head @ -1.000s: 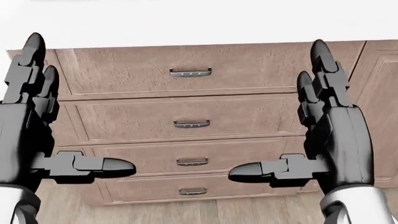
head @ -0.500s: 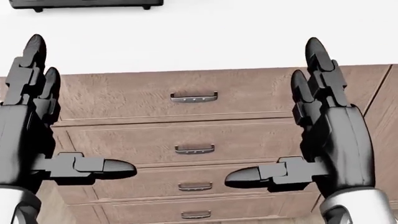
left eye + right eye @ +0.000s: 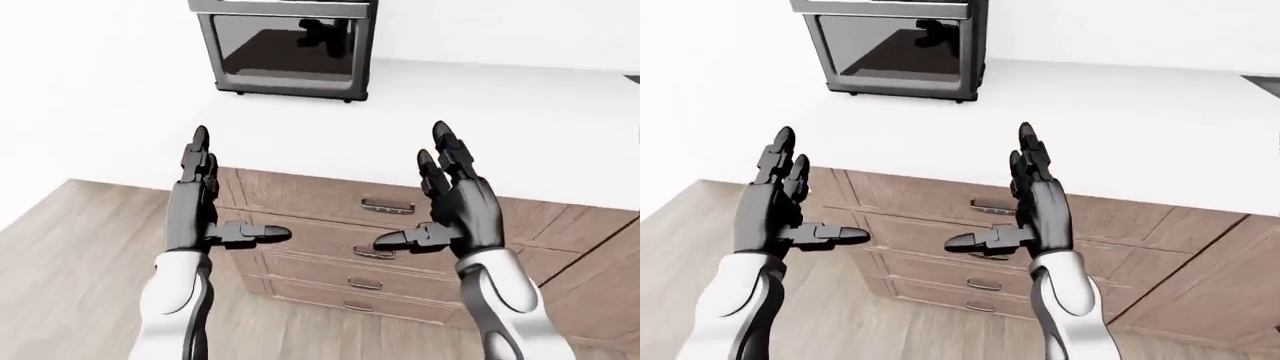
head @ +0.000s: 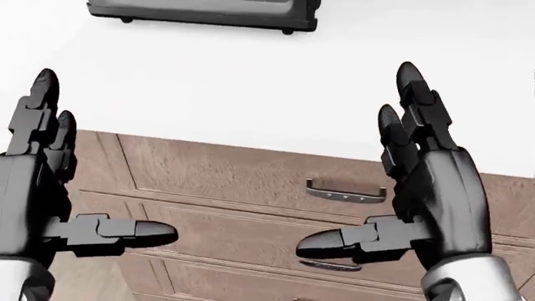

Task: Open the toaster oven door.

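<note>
The toaster oven (image 3: 285, 49) is a dark steel box with a glass door, standing on the white counter (image 3: 520, 142) at the top of the left-eye view; its door is shut. Only its bottom edge (image 4: 201, 14) shows in the head view. My left hand (image 3: 205, 202) is open, fingers up and thumb pointing right, held over the counter's near edge. My right hand (image 3: 445, 202) is open the same way, thumb pointing left. Both are empty and well short of the oven.
Wooden drawers (image 3: 330, 199) with metal handles (image 4: 345, 191) run below the counter. A wood floor (image 3: 70, 255) lies at the lower left. A dark edge (image 3: 1265, 82) shows on the counter at the far right.
I have moved closer to the counter and turned: the drawers slid down the picture and the toaster oven's bottom edge came into view at the top. Both hands stay open, held as before.
</note>
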Controlling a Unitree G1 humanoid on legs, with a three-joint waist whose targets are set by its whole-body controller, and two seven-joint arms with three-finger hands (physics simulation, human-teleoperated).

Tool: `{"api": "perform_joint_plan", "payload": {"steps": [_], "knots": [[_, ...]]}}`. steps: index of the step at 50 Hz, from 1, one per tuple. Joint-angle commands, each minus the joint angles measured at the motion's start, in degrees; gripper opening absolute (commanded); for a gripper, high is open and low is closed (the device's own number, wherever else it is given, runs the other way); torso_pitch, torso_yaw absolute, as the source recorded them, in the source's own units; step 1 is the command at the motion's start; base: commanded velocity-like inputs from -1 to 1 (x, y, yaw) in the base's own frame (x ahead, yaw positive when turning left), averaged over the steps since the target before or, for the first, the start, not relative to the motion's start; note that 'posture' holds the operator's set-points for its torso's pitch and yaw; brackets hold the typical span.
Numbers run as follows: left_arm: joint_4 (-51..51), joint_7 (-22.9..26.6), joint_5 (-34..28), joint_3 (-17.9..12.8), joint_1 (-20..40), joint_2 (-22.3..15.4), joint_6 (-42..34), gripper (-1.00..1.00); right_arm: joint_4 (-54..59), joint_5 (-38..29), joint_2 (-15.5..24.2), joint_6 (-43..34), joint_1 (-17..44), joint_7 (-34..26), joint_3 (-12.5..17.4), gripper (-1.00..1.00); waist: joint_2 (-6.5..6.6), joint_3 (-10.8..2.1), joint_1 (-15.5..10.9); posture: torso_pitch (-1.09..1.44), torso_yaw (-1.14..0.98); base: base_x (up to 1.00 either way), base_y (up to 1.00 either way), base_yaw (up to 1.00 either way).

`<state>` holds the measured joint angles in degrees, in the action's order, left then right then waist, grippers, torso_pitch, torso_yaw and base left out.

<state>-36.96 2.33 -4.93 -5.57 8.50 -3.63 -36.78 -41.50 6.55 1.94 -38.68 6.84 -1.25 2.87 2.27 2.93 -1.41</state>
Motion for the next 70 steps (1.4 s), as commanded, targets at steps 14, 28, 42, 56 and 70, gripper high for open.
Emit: {"api": "perform_joint_plan", "payload": {"steps": [14,28,42,56,70], "knots": [[-2.8,0.9,0.9,1.4,1.6,0.1,3.4,1.00,-2.1,-0.2,0.6,4.1,0.7,1.1,1.7,1.00,-4.47,-1.65,1.9,0.00,0.00,0.12,0.00,0.00],[-3.3,0.9,0.8,1.4,1.8,0.1,2.8,1.00,-2.8,-0.1,0.8,4.0,0.6,1.3,1.9,1.00,-1.41,-2.84,2.8,0.00,0.00,0.01,0.00,0.00],[-2.3,1.0,0.7,1.5,1.3,0.2,4.1,1.00,-3.1,1.0,0.6,3.8,0.3,1.5,2.4,1.00,-3.28,-1.84,0.8,0.00,0.00,0.07,0.00,0.00],[-2.2,1.0,0.6,1.7,1.5,0.2,4.2,1.00,-3.3,1.2,0.9,4.5,-0.3,1.5,2.4,1.00,1.09,-1.77,1.2,0.00,0.00,0.01,-0.14,0.00],[-1.8,1.1,0.3,1.9,1.5,0.3,4.9,1.00,-4.2,1.7,0.9,4.6,-0.7,1.2,2.8,1.00,-2.77,-1.66,1.1,0.00,0.00,0.05,0.00,0.00]]}}
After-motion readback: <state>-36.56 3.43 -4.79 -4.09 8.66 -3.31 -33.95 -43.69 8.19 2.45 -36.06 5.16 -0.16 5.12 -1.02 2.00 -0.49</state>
